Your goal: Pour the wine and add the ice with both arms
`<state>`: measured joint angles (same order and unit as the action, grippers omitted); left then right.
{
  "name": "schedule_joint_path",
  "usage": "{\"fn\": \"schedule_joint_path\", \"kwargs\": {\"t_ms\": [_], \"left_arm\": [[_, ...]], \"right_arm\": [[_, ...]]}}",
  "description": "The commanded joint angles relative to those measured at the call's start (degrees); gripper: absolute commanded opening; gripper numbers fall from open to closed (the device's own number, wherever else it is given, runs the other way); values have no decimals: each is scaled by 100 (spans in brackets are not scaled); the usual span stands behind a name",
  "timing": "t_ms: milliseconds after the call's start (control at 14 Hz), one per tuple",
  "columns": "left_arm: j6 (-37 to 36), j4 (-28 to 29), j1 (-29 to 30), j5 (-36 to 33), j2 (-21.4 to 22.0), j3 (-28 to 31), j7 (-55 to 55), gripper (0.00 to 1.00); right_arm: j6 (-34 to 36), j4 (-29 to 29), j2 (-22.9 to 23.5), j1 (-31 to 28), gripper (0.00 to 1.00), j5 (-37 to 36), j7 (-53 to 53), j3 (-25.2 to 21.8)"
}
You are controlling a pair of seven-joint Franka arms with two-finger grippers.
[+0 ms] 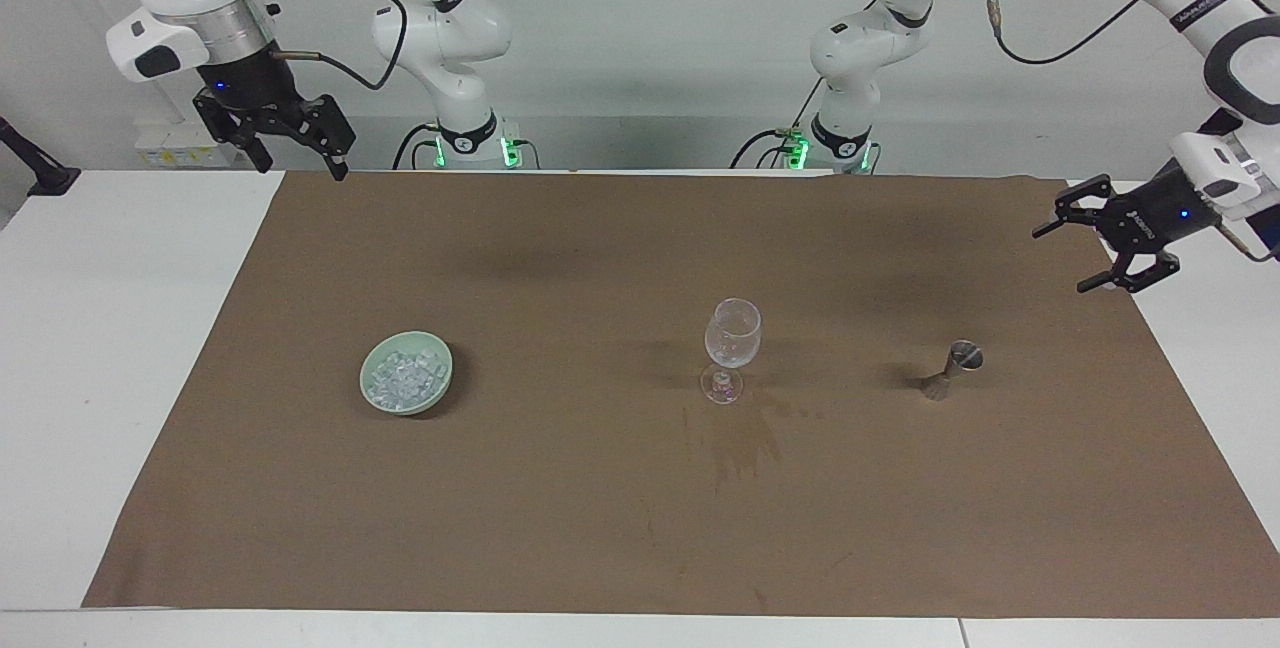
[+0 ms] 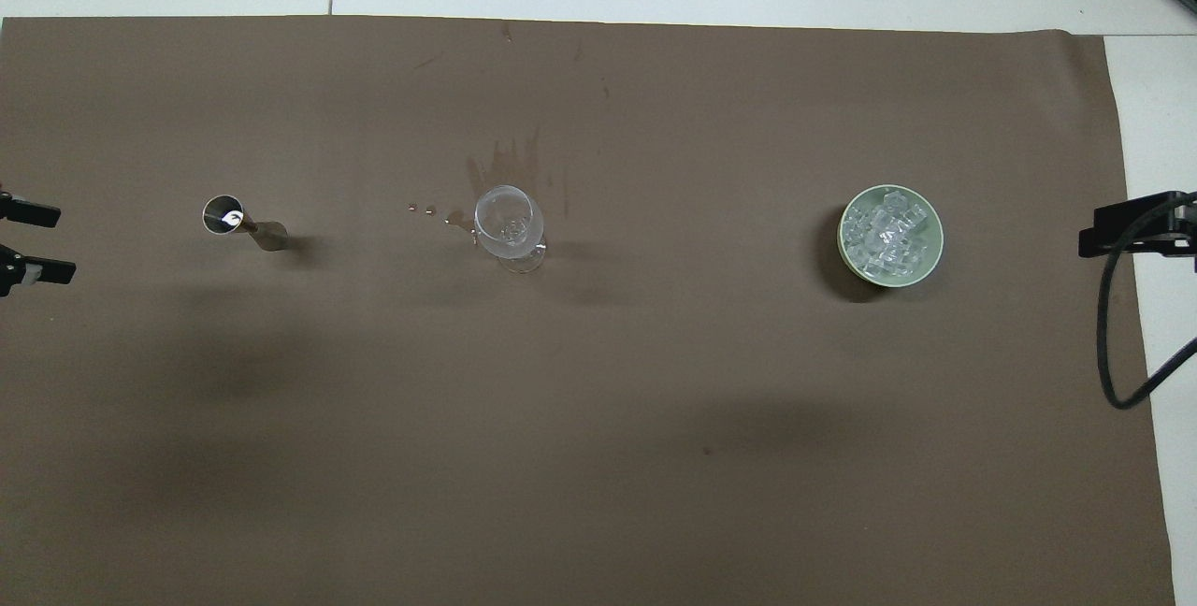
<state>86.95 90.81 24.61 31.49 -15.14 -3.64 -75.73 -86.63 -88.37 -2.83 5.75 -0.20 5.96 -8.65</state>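
1. The left gripper [image 1: 1070, 256] hangs in the air over the brown mat's [image 1: 600, 488] edge at the left arm's end of the table, turned sideways, its jaws spread wide with nothing between them.
2. The metal jigger [image 1: 955, 368] stands upright on the mat, apart from those open jaws and toward the table's middle from them.
3. A clear stemmed glass [image 1: 731, 346] stands upright near the mat's middle, a dark stain [image 1: 745, 440] just beside its foot.
4. The right gripper [image 1: 295, 168] waits raised over the mat's edge at the right arm's end of the table, jaws apart and empty.
5. The ice [image 1: 405, 375] is heaped in a pale green bowl [image 1: 372, 398], well apart from the right gripper's jaws.
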Motion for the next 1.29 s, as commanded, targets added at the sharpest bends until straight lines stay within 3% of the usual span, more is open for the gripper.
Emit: {"fn": "schedule_joint_path", "kwargs": {"t_ms": [0,357,1000,1214], "left_arm": [[15,-116,298,401,-550,-49,-1528,100],[-108,-125,588,1314,-1157,-58,-3543,100],[-425,-63,887,2289,-2351,-216,-4256,100],[-425,7,914,2738,-2546,-251,-4731,100]], "right_arm": [[-55,-66,-69,-57,100,125,-16,30],[-55,-66,-69,-65,100,125,-16,30],[-55,-66,-69,-65,100,125,-16,21],[-55,-66,-69,-65,100,125,-16,30]]}}
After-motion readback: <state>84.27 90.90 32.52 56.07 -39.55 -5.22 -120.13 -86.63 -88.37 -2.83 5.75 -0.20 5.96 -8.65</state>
